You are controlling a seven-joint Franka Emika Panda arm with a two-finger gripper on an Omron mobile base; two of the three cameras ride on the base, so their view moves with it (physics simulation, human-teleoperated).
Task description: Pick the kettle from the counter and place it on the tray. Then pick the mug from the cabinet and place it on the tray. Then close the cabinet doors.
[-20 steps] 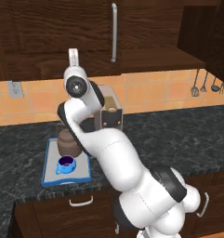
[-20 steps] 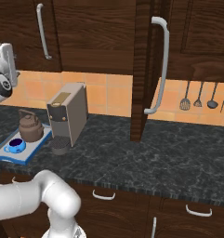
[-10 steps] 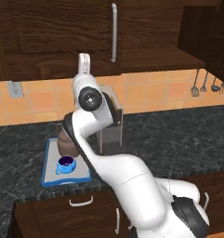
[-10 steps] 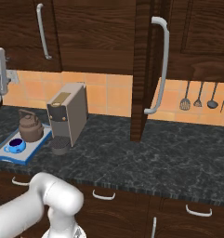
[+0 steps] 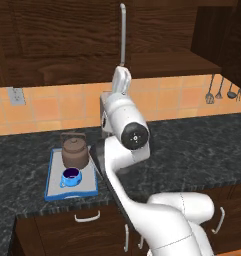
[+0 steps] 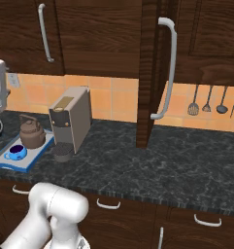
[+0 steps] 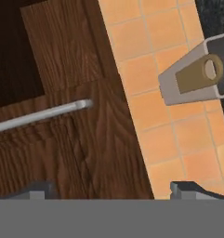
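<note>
The brown kettle (image 5: 74, 152) (image 6: 31, 136) and the small blue mug (image 5: 71, 176) (image 6: 15, 153) both stand on the blue-rimmed tray (image 5: 54, 192) (image 6: 26, 163) on the dark counter (image 5: 192, 150). My gripper (image 5: 121, 76) (image 7: 113, 190) is raised well above and to the right of the tray, open and holding nothing. It points at the cabinet door (image 7: 99, 139) and its silver handle (image 7: 43, 116) (image 5: 123, 35). The cabinet shelf (image 5: 177, 62) lies exposed to the right. The other cabinet door (image 6: 147, 73) stands swung out, edge-on, with its bar handle (image 6: 168, 68).
A grey-and-brown coffee machine (image 6: 70, 121) (image 7: 197, 74) stands on the counter just right of the tray, behind my arm. Kitchen utensils (image 6: 213, 102) hang on the orange tiled wall at the right. Lower drawers with silver handles (image 5: 87, 216) run under the counter.
My hand has swung to the right, away from above the tray toward the cabinet door handle. The kettle and mug have stayed on the tray.
</note>
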